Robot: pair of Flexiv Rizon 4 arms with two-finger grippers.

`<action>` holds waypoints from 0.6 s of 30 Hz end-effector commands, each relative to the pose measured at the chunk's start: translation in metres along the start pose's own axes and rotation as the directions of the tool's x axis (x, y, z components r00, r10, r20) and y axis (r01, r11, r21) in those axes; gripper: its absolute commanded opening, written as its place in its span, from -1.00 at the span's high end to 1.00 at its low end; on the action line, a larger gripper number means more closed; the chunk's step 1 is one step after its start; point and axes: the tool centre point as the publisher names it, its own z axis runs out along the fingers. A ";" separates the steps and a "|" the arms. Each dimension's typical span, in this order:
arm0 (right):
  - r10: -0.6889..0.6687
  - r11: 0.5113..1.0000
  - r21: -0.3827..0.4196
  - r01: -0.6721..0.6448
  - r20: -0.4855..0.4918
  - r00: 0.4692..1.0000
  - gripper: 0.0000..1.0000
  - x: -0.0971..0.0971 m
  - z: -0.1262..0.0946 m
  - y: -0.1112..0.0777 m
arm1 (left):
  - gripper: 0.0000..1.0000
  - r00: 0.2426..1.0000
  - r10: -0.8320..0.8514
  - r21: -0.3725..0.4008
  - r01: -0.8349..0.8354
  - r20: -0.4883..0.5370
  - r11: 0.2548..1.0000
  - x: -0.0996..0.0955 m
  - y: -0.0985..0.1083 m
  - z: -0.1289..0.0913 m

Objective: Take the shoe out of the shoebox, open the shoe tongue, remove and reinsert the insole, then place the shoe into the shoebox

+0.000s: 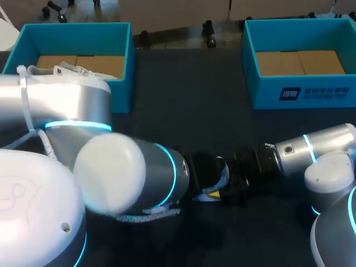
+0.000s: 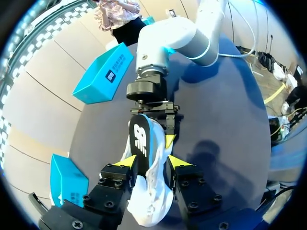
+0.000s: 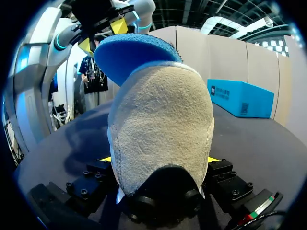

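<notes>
Left end effector (image 2: 149, 164) at the insole and right end effector (image 3: 159, 158) pinching the shoe (image 2: 145, 152), shoeboxes (image 1: 267, 94) well apart

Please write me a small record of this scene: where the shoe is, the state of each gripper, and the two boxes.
shoe: white, outside both boxes, held by the right gripper
left gripper: part open at the insole, one finger at each side
right gripper: shut on the shoe
left box: open, no shoe inside
right box: open, no shoe inside

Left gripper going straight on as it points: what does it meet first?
The left gripper is at the insole; straight beyond it, the shoe held in the right gripper.
</notes>
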 end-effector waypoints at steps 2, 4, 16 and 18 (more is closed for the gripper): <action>0.001 1.000 0.003 -0.001 0.001 1.000 1.00 0.001 0.002 0.000 | 0.19 0.999 -0.009 0.008 0.008 0.041 1.000 0.017 -0.005 0.021; 0.001 1.000 0.003 -0.001 0.001 1.000 1.00 0.001 0.002 0.000 | 0.17 0.998 -0.016 0.018 0.014 0.067 1.000 0.018 -0.008 0.025; 0.001 1.000 0.003 -0.001 0.001 1.000 1.00 0.001 0.002 0.000 | 0.17 0.990 -0.039 0.033 0.034 0.138 0.999 0.013 -0.017 0.046; 0.001 1.000 0.003 -0.001 0.001 1.000 1.00 0.001 0.002 0.000 | 0.17 0.988 -0.043 0.032 0.039 0.148 0.999 0.012 -0.017 0.049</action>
